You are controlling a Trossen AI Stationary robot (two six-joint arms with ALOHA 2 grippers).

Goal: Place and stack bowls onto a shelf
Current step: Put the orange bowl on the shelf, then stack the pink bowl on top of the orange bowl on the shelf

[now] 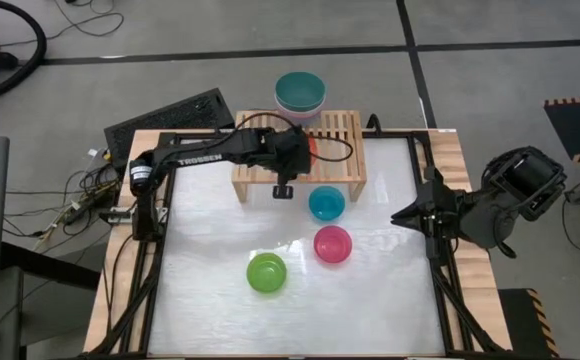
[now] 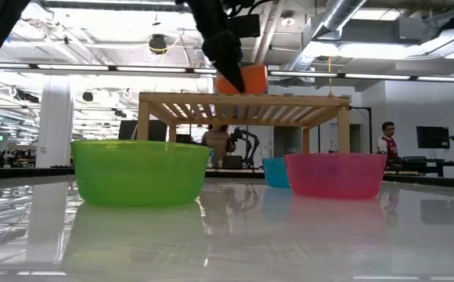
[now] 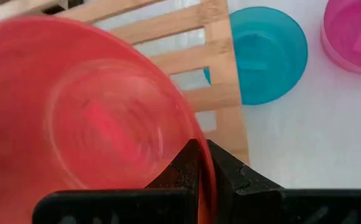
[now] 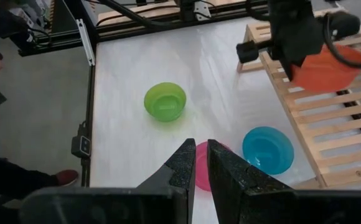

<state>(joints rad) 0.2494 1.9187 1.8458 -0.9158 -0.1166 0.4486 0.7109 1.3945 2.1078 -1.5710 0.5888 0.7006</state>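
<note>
My left gripper (image 3: pixel 203 149) is over the light-wood slatted shelf (image 1: pixel 342 150), shut on the small red bowl (image 3: pixel 93 124). In the low view the red bowl (image 2: pixel 239 81) sits right at the shelf top (image 2: pixel 290 99); whether it touches the slats I cannot tell. The cyan bowl (image 1: pixel 326 203), magenta bowl (image 1: pixel 333 243) and lime green bowl (image 1: pixel 266 272) stand upright on the table in front of the shelf. My right gripper (image 4: pixel 200 163) waits at the table's right edge, slightly open and holding nothing. My left gripper pinches the red bowl's rim (image 3: pixel 192 134), one finger (image 3: pixel 183 165) inside the bowl and the other (image 3: pixel 230 171) outside its wall. The fingers come from above, pointing down. The bowl hangs below them, mouth up and a little tilted, over the slats.
A stack of larger bowls, dark teal on top (image 1: pixel 300 90) and pink beneath, shows beyond the shelf's far edge; what it rests on I cannot tell. Open slats lie to the right of the red bowl. A keyboard (image 1: pixel 170 120) lies off the table's far left corner.
</note>
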